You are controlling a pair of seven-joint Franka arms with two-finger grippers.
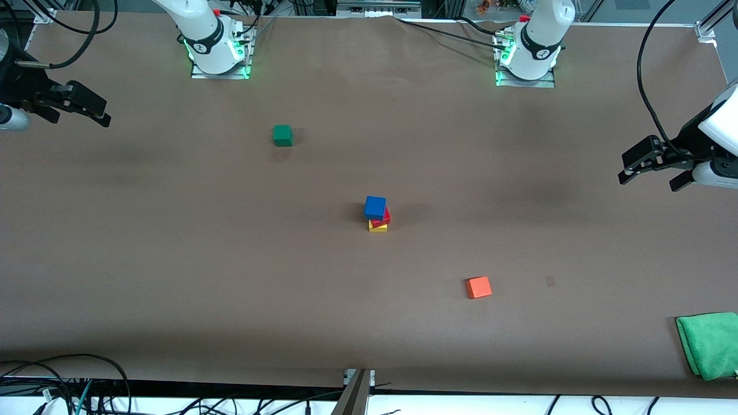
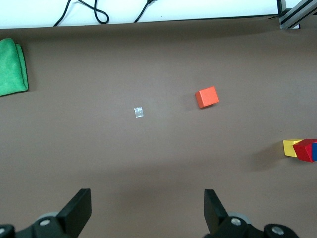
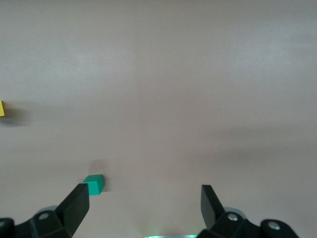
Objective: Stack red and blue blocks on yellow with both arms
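In the middle of the table stands a three-cube stack: the blue block (image 1: 375, 206) on top, the red block (image 1: 384, 219) under it, slightly twisted, and the yellow block (image 1: 378, 227) at the bottom. The left wrist view catches the yellow block (image 2: 291, 148), the red block (image 2: 306, 149) and a sliver of the blue block (image 2: 315, 151) at its edge. My left gripper (image 1: 651, 177) (image 2: 147, 198) hangs open and empty over the left arm's end of the table. My right gripper (image 1: 81, 119) (image 3: 146, 194) hangs open and empty over the right arm's end. The right wrist view shows only a sliver of the yellow block (image 3: 1, 108).
A dark green cube (image 1: 282, 135) (image 3: 94, 184) lies farther from the front camera, toward the right arm's base. An orange-red cube (image 1: 478, 287) (image 2: 206, 96) lies nearer the camera than the stack. A green cloth (image 1: 709, 344) (image 2: 11, 67) sits at the corner near the left arm's end.
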